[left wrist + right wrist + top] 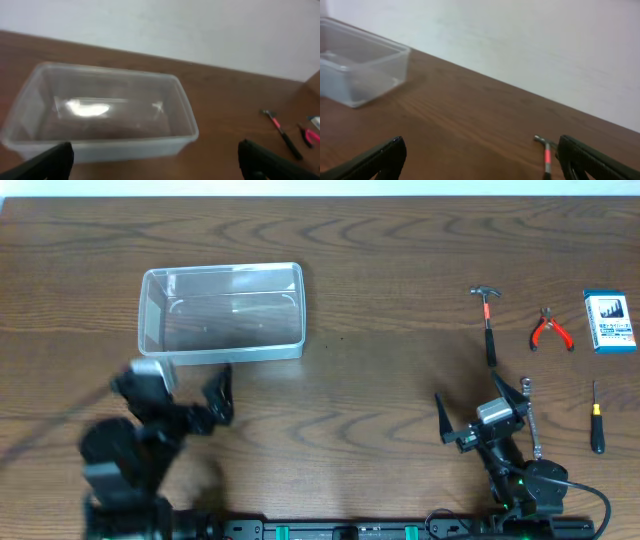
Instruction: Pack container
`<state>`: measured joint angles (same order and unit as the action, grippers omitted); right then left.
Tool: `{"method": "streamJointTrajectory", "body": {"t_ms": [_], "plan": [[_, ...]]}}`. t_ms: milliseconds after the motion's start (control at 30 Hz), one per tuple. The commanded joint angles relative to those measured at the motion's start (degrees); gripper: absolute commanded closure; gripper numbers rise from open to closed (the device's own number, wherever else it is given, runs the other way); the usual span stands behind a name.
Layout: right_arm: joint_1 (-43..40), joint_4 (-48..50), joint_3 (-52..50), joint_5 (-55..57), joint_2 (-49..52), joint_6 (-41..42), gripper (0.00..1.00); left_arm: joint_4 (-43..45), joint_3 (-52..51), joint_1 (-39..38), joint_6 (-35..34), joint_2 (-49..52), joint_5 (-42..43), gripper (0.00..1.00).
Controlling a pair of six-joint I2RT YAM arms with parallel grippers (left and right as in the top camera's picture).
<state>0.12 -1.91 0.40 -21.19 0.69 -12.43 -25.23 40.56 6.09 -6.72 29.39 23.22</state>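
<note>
Container [220,350] sits empty just ahead of the left gripper [186,383], jaws apart; the right gripper [467,386], also apart, is well away. Likely light, flexible, slippery plastic: pinch the near rim.

Small blue and white box [609,321] right of the red-handled pliers [550,331], printed lines on its face, too small to read

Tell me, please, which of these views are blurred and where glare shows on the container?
Overhead: mostly sharp, though the left arm looks blurred. Left wrist: soft all over, with a bright glare patch on the container. Right wrist: soft too; the hammer is fuzzy.
</note>
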Motion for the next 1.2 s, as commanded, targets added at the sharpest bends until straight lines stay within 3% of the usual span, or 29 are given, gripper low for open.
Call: {"method": "streamJointTrajectory", "body": {"t_ms": [0, 133, 333, 433, 533, 667, 900, 1167], "plan": [[0.3, -0.4, -0.1, -6.9, -0.3, 1.3, 0.01, -5.6, 16.7, 2.3, 5.9, 12.5, 0.8, 0.02], [0.3, -0.5, -0.1, -13.6, -0.3, 7.8, 0.01, -16.2, 34.8, 2.9, 8.0, 26.0, 0.7, 0.02], [0.3, -0.5, 0.3, -19.0, -0.3, 22.0, 0.01, -22.4, 45.6, 2.9, 11.2, 36.7, -4.2, 0.02], [0.4, -1.6, 3.1, -19.7, 0.1, 23.1, 0.01, -30.6, 51.5, 2.9, 11.2, 41.6, -12.6, 0.02], [0.4, -3.4, 8.4, -16.2, 2.1, 22.0, 0.01, -37.2, 55.8, 3.4, 11.2, 45.7, -15.6, 0.02], [0.4, -9.2, 17.0, -10.8, 7.7, 21.6, 0.01, -38.6, 56.1, 3.5, 11.2, 48.2, -15.6, 0.02], [0.4, -24.9, 20.3, -19.2, 12.7, 21.7, 0.01, -40.8, 56.0, 3.4, 11.2, 51.6, -14.2, 0.02], [0.4, -19.2, 25.2, -17.5, 15.3, 30.8, 0.01, -40.9, 56.1, 3.4, 11.0, 51.9, -12.5, 0.02]]}}
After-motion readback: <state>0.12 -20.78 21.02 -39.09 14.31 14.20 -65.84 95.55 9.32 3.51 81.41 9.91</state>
